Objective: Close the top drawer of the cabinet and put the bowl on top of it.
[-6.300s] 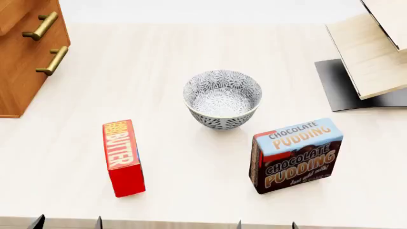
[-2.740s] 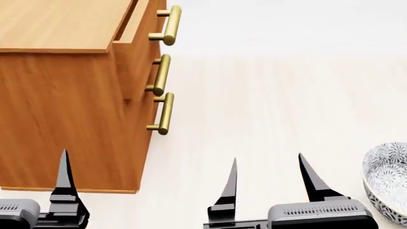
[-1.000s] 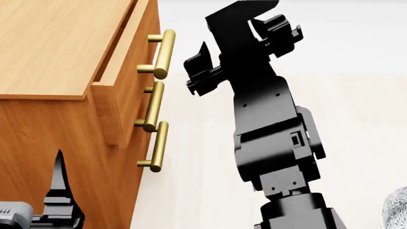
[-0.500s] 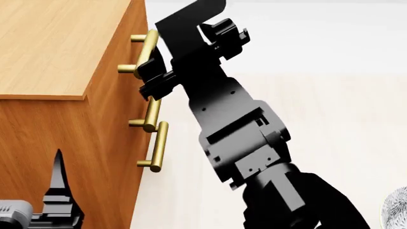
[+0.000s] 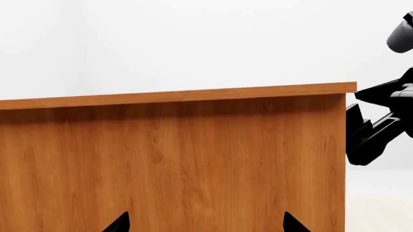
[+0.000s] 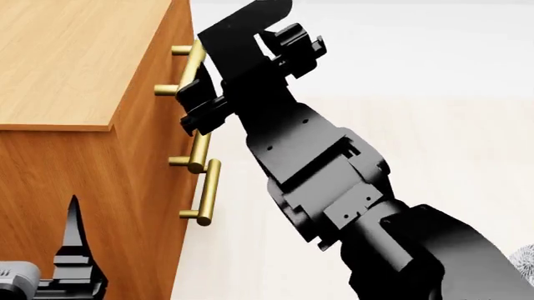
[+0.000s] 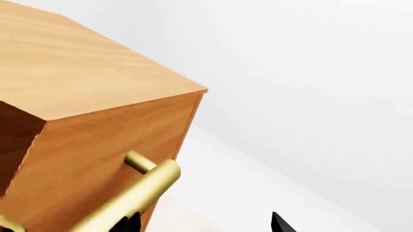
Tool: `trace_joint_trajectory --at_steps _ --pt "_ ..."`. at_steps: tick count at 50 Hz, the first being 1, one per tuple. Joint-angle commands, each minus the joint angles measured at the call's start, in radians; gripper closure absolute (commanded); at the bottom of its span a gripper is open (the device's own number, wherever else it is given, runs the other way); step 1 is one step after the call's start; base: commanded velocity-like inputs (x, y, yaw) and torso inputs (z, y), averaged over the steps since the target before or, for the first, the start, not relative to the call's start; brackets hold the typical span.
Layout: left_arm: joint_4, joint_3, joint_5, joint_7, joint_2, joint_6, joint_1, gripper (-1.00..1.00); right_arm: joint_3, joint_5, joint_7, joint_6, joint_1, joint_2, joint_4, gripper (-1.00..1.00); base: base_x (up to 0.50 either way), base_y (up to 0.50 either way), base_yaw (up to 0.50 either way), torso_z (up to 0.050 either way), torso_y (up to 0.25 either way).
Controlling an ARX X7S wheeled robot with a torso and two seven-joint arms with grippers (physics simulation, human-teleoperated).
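The cabinet [image 6: 67,69] fills the head view's left, with the top drawer [image 6: 162,70] flush with its front. My right gripper [image 6: 194,107] rests against that drawer's brass handle [image 6: 192,62]. In the right wrist view the handle [image 7: 139,193] lies beside one fingertip of the open right gripper [image 7: 203,224], and nothing is held. My left gripper [image 5: 205,224] is open and faces the cabinet's [image 5: 174,159] side wall. A sliver of the patterned bowl [image 6: 526,259] shows at the head view's lower right edge.
Two lower brass handles [image 6: 197,153] [image 6: 207,190] stick out from the cabinet front. One left finger [image 6: 74,240] stands close to the cabinet's side. My right arm [image 6: 334,181] crosses the middle of the head view above the pale tabletop [image 6: 451,125].
A second ago the top drawer was already flush with the cabinet, as it is now. My right gripper was already at the handle. The left gripper stayed put.
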State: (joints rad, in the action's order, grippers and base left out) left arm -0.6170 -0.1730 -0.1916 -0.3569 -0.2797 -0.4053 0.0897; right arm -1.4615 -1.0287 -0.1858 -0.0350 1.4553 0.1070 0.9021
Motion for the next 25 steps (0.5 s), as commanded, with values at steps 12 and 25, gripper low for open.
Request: trace_joint_trajectory --at_steps 12,25 --pt "0.003 -0.005 -0.012 0.0 -0.012 0.006 0.002 -1.0 -0.176 -0.045 -0.246 -0.333 0.243 0.437 -0.692 -1.0 0.0 0.0 0.0 0.0 0.0" --pt "0.056 -0.019 -0.017 0.013 -0.01 0.035 0.02 -1.0 -0.215 -0.122 -0.36 -0.524 0.363 0.79 -1.101 -1.0 0.0 0.0 0.0 0.0 0.0"
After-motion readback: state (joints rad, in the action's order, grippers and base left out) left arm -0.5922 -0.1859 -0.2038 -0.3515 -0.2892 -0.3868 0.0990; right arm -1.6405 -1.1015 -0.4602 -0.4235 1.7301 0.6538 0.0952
